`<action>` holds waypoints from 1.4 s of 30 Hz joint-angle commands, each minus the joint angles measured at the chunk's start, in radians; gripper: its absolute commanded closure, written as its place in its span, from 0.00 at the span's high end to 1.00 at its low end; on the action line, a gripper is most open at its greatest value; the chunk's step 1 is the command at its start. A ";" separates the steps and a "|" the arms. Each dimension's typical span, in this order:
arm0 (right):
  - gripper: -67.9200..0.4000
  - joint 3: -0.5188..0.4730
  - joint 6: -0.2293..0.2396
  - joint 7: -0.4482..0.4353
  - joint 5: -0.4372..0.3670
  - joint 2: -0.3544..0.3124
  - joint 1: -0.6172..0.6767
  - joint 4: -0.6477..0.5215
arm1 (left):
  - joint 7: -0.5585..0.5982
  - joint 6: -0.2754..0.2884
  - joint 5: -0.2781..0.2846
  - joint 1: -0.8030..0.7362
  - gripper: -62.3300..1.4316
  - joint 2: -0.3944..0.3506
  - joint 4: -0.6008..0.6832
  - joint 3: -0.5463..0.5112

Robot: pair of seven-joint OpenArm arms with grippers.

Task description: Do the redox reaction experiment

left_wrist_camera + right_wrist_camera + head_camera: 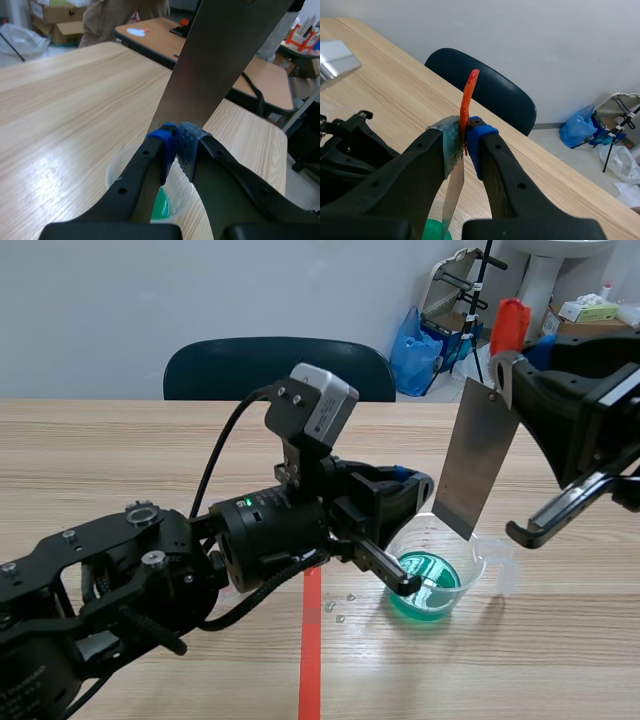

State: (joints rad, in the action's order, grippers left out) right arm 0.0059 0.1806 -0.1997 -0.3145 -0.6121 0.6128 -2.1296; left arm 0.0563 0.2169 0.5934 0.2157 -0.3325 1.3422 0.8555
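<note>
A clear plastic cup (pixel 470 585) with green liquid (pixel 432 585) stands on the table right of the middle. My left gripper (pixel 412 530) comes in from the left and is shut above the cup; in the left wrist view the blue pads (pixel 165 147) meet in the air above the cup. My right gripper (pixel 506 375) is raised at the right, shut on the top of a grey metal plate (pixel 478 465) that carries an orange-red tab (pixel 508 325). The plate (pixel 220 55) hangs tilted just over the cup. The right wrist view shows the tab (pixel 466 107) and plate (pixel 452 192) between the fingers.
A dark chair (pixel 275 365) stands behind the far table edge. A few droplets (pixel 340 612) lie by the orange-red tape line (pixel 310 640). The cup's clear handle is on its right side. A blue bag (pixel 415 345) and boxes are on the floor beyond.
</note>
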 commanded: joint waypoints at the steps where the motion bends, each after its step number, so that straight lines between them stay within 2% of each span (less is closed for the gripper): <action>1: 0.03 -0.008 -0.004 -0.015 -0.010 -0.011 -0.009 -0.018 | 0.014 0.002 0.002 0.003 0.06 0.005 -0.002 0.003; 30: 0.03 -0.008 -0.004 -0.015 -0.010 -0.011 -0.009 -0.018 | 0.027 0.003 0.002 0.003 0.06 -0.005 -0.002 0.002; 36: 0.02 -0.008 -0.004 -0.015 -0.010 -0.011 -0.009 -0.018 | 0.050 0.006 -0.001 -0.037 0.07 -0.101 0.021 -0.077; 38: 0.03 -0.008 -0.004 -0.015 -0.010 -0.011 -0.009 -0.018 | 0.070 0.007 -0.007 -0.083 0.07 -0.157 0.050 -0.140; 42: 0.03 -0.008 -0.004 -0.016 -0.010 -0.011 -0.009 -0.018 | 0.134 0.019 -0.057 -0.220 0.07 -0.279 0.121 -0.296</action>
State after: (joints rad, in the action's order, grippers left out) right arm 0.0059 0.1806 -0.1997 -0.3149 -0.6125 0.6128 -2.1296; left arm 0.1703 0.2333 0.5343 0.0257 -0.5976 1.4311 0.5690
